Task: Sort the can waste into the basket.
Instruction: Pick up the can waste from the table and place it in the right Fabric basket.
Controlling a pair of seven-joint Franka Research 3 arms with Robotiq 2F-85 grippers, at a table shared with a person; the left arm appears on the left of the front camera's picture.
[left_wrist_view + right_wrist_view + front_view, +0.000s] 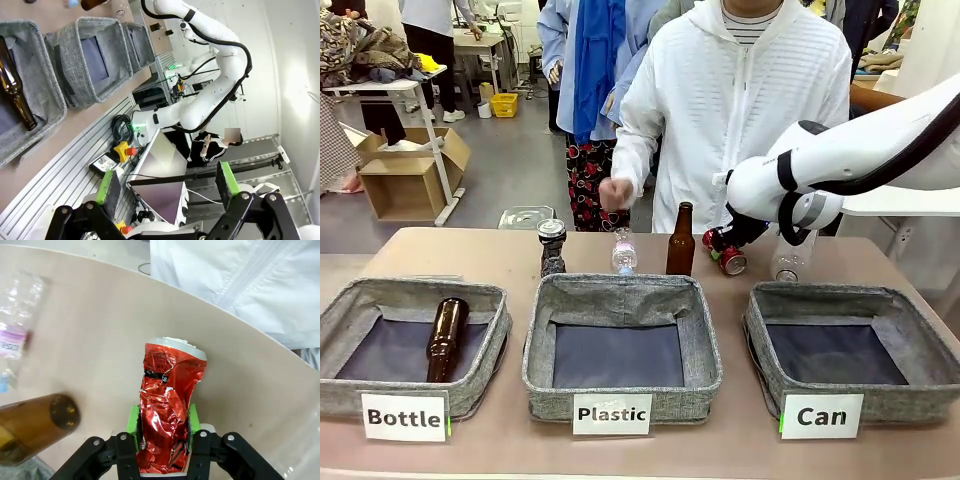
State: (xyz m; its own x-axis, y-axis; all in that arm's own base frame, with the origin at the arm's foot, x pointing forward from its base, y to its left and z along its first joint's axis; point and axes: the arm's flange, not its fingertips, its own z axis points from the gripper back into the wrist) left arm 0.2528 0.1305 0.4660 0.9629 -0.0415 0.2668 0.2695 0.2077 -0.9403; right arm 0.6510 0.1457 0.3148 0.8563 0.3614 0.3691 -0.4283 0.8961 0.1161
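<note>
The right gripper (163, 416) was clamped on the red crushed can (167, 380), one green pad (133, 421) pressed to each side of its crumpled body. The can's silver-rimmed end stuck out beyond the fingertips. Whether the can touched the tan table (90, 340) or hung just above it could not be told from the wrist view. Beside the jaws on one side stood a brown glass bottle (35, 432), blurred, and farther out past it lay a clear plastic bottle (15, 320). Ahead of the jaws, beyond the table edge, was a person's white jacket (235, 275).

From the front, the "Can" basket (840, 293) sat below and nearer the camera than the gripped can, apart from it. The dark crushed can (552, 247) stood well off to the far side of the glass bottle, behind the "Plastic" basket (620, 290).

The left gripper (167, 182) had its fingers spread wide, with nothing between them. It was well away from the baskets.
</note>
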